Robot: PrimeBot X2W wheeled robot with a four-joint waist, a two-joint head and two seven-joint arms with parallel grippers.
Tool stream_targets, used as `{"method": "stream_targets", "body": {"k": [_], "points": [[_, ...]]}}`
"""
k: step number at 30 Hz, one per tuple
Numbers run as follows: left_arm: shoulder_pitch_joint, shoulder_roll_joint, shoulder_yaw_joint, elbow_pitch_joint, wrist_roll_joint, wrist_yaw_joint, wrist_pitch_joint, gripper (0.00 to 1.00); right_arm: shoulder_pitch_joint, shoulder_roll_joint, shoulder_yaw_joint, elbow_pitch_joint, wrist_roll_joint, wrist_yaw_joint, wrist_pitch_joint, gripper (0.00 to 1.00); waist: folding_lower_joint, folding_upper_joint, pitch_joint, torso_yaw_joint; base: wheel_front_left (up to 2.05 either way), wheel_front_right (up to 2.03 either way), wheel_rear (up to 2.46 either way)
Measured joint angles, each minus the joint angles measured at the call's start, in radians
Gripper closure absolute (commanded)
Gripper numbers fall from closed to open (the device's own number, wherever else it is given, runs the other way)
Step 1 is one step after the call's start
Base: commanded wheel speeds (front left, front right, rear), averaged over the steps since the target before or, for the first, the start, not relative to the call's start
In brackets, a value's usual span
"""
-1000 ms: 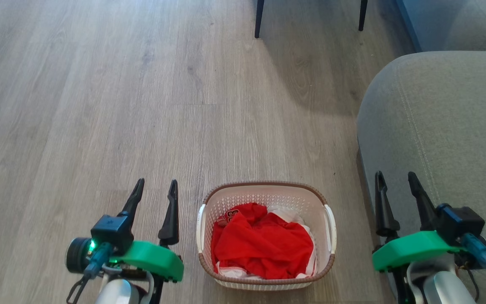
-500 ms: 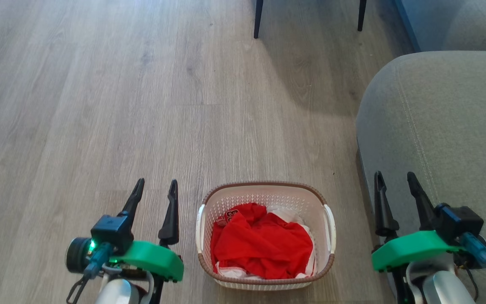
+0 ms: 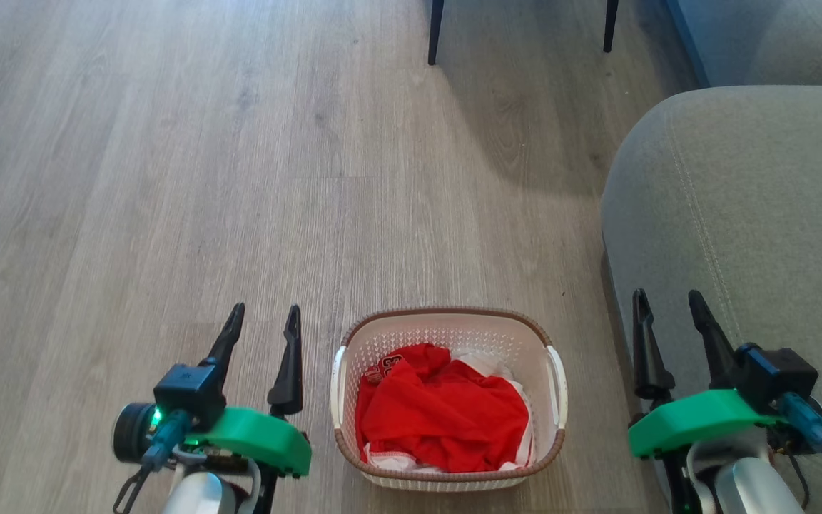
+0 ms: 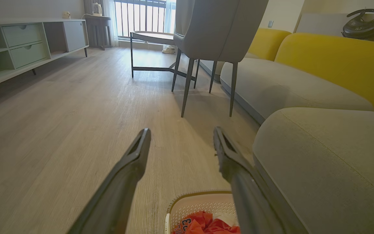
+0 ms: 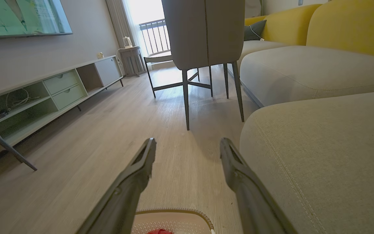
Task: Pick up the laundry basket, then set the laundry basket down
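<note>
- The laundry basket [image 3: 454, 334] is recorded upright on the wooden floor [image 3: 168, 178], low in the middle of the head view, between the two grippers and touched by neither
- A crumpled red garment [image 3: 439, 417] is seen inside it, with a white cloth [image 3: 488, 363] showing beneath at the far right corner
- The left gripper [image 3: 266, 309] is noted just beside the basket's left handle [image 3: 338, 385], fingers spread wide apart, nothing held between them
- The right gripper [image 3: 666, 294] is noted further off on the basket's other side, seen against the edge of the grey sofa seat [image 3: 739, 214]; its jaws are likewise wide apart and nothing is gripped
- In the left wrist view bare floor is seen through the gap of the left gripper [image 4: 182, 130]; the basket [image 4: 200, 203] appears at the bottom edge
- In the right wrist view the right gripper [image 5: 187, 140] is seen parted over the floor, with the basket [image 5: 174, 221] below it at the bottom edge
- Two dark chair legs [image 3: 437, 32] are noted well beyond the basket
</note>
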Motion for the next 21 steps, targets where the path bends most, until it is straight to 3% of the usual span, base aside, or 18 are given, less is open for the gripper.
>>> {"method": "stream_targets", "body": {"k": [3,4,11,21], "points": [[0.000,0.000,-0.002,0.005,0.000,0.006,0.000,0.00,0.000,0.000,0.000,0.000,0.000,0.000,0.000,0.00,0.0000,0.0000,-0.002,0.001,0.00,0.00,0.00],[0.000,0.000,-0.002,0.005,-0.005,0.007,0.000,1.00,0.000,0.000,0.000,0.000,0.000,0.000,0.000,1.00,0.0000,0.0000,-0.002,0.001,0.00,0.00,0.00],[0.077,0.001,-0.010,0.106,-0.018,0.007,0.002,1.00,0.054,0.003,0.003,0.103,0.005,0.000,0.005,1.00,0.0000,0.0000,-0.002,0.000,0.00,0.00,0.00],[0.083,0.004,-0.002,0.106,-0.133,-0.002,0.028,1.00,0.060,0.004,-0.001,0.108,0.114,0.000,0.027,1.00,0.0000,0.0000,-0.001,-0.005,0.00,0.00,0.00]]}}
